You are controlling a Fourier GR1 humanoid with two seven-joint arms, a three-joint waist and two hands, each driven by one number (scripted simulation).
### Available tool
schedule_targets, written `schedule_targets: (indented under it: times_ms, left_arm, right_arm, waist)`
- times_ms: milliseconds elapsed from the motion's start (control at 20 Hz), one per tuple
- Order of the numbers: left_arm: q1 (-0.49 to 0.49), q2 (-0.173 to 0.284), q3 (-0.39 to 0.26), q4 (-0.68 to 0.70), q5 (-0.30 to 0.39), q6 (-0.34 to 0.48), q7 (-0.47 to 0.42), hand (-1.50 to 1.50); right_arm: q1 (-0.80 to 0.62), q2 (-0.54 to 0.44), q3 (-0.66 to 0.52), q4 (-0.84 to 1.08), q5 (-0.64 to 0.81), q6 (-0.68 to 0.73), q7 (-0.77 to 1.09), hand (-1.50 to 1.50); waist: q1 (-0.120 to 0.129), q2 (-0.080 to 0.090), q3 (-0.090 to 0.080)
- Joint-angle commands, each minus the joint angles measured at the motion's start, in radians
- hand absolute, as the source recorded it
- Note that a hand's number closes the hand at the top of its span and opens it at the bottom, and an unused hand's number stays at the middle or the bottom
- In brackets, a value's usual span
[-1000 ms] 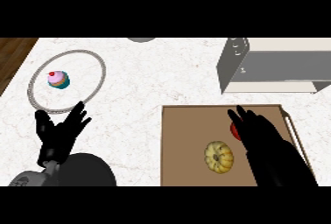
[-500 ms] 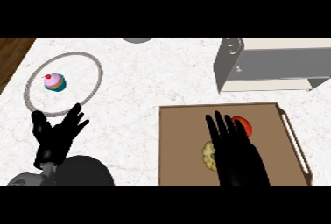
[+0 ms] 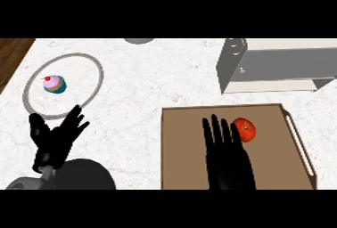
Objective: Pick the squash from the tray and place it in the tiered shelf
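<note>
My right hand (image 3: 227, 153) lies over the brown tray (image 3: 181, 147) with straight fingers pointing away from me. It covers the spot where the yellow squash lay, so the squash is hidden now. A red tomato (image 3: 245, 129) sits on the tray just right of the fingertips. The grey tiered shelf (image 3: 270, 67) stands beyond the tray at the upper right. My left hand (image 3: 56, 136) rests open at the lower left, fingers up.
A round plate (image 3: 95, 71) at the upper left carries a pink-topped cupcake (image 3: 54, 84). A grey object (image 3: 139, 40) shows at the top edge. Dark wood (image 3: 12, 53) borders the counter's left edge. The tray's white handle (image 3: 299, 147) runs along its right side.
My right hand has slid left across the tray, from over the tomato to over the squash, uncovering the tomato and hiding the squash. The left hand stayed put.
</note>
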Motion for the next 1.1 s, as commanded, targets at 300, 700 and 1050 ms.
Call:
schedule_targets:
  times_ms: [300,700,1050]
  left_arm:
    - [-0.044,-0.018,0.032,0.076,-0.014,-0.021,0.008,0.00]
    - [-0.018,-0.046,0.039,0.058,-0.057,-0.014,0.026,0.00]
    - [0.036,-0.093,0.038,-0.002,-0.108,-0.028,0.020,0.00]
  right_arm:
    - [0.063,0.124,-0.015,0.110,0.179,0.096,0.121,-1.50]
    - [0.089,0.111,-0.159,0.183,0.254,0.032,-0.079,-1.50]
    - [0.086,0.197,-0.206,0.328,0.336,-0.052,-0.201,-1.50]
  waist:
    - [-0.008,0.005,-0.004]
    - [0.000,0.006,-0.003]
    - [0.004,0.005,-0.002]
